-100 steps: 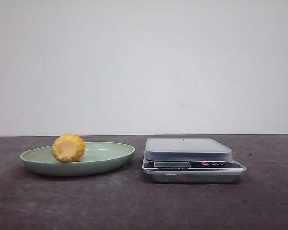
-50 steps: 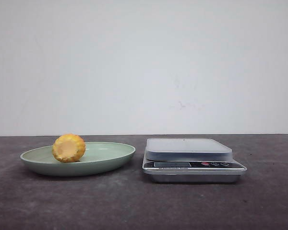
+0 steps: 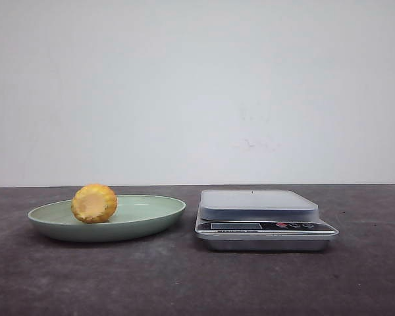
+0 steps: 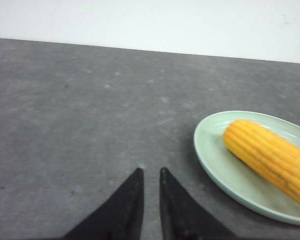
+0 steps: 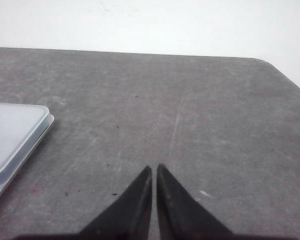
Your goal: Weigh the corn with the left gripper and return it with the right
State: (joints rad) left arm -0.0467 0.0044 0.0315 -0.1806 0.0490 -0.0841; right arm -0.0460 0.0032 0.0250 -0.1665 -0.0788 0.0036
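1. Left gripper (image 4: 150,177) sits low over bare table (image 4: 80,125), fingers pressed nearly together with just a sliver between them, nothing pinched. The plate is off to its side, near but apart.
2. Right gripper (image 5: 154,175) is the same deal: tips basically touching, holding nothing, with a corner of the scale's platform (image 5: 12,130) beside it.
3. The corn cob (image 3: 94,203) lies on its side in the pale green plate (image 3: 151,217), just beside the kitchen scale (image 3: 263,227), whose platform is bare.
4. That layout fits corn waiting to be weighed, or corn already put back. Can't tell which.
5. Front view only gives the cob's round end; the left wrist view shows its long side, cut off by the frame.
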